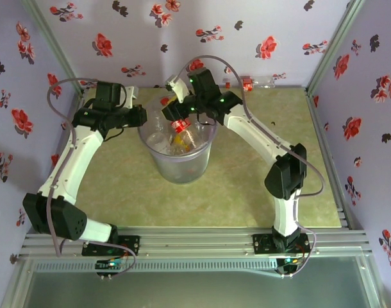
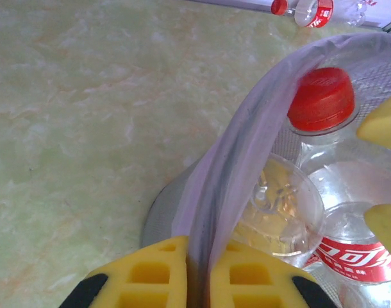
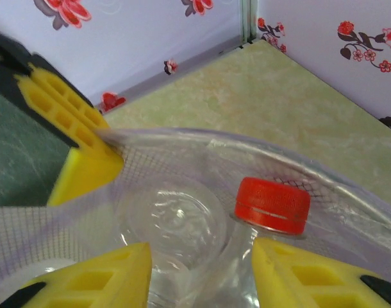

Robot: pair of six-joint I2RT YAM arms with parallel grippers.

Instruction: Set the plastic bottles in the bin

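Observation:
The bin (image 1: 183, 170), a translucent lavender bucket, stands mid-table. My left gripper (image 1: 143, 117) (image 2: 199, 247) is shut on the bin's rim (image 2: 247, 147), and its yellow fingers (image 3: 74, 147) pinch the wall from the left. My right gripper (image 1: 183, 119) (image 3: 202, 247) hangs over the bin's mouth, part open at a clear plastic bottle with a red cap (image 3: 272, 204) (image 1: 178, 126) (image 2: 320, 99). Other plastic bottles lie inside the bin, among them a clear one seen base-on (image 3: 170, 218) (image 2: 279, 205). One more red-capped bottle (image 1: 263, 81) (image 2: 317, 9) lies against the back wall.
Flowered walls close in the green table (image 1: 106, 199) at the back and both sides. Metal rails (image 1: 195, 240) run along the near edge by the arm bases. Open tabletop lies left, right and in front of the bin.

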